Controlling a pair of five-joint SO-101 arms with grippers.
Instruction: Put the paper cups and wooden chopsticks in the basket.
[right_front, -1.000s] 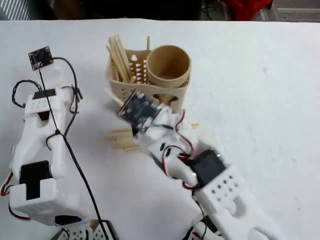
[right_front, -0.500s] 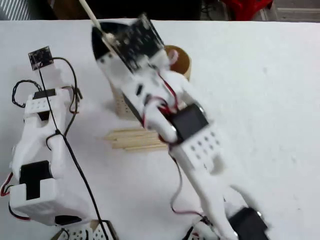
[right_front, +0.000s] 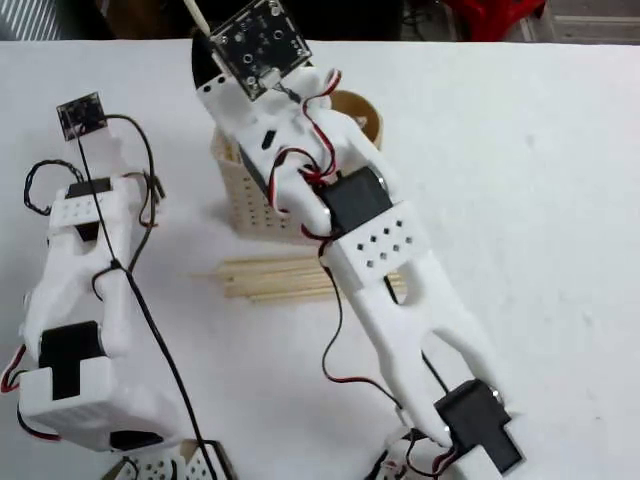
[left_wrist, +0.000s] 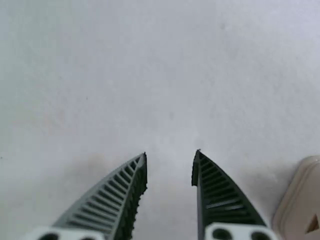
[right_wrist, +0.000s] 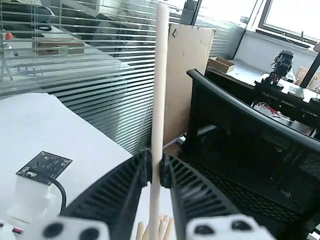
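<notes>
Right now your right claw (right_wrist: 155, 169) is clamped on one chopstick (right_wrist: 159, 75). The stick stands nearly upright between the two toothed fingers, and most of its length rises above them. Under the claw, in the right wrist view, a few more stick ends (right_wrist: 165, 226) poke up.

From above, you see the right arm (right_front: 370, 240) stretched from the near edge of the tabletop (right_front: 520, 150) out over the basket (right_front: 250, 205). The held chopstick's tip shows above the wrist board, past the far edge. The basket sits toward the far edge, left of the middle, and the arm covers most of it. The rim of a cup (right_front: 368, 112) peeks out inside the basket on its right side. A pile of chopsticks (right_front: 270, 278) lies flat on the tabletop just on the near side of the basket. The sticks run side to side, and their right ends pass under the arm.

Your left claw (left_wrist: 170, 159) is parted with nothing between its fingers, pointing down at bare tabletop. A corner of the basket shows beside it. The left arm (right_front: 80, 260) lies along the left edge, well apart from the pile.
</notes>
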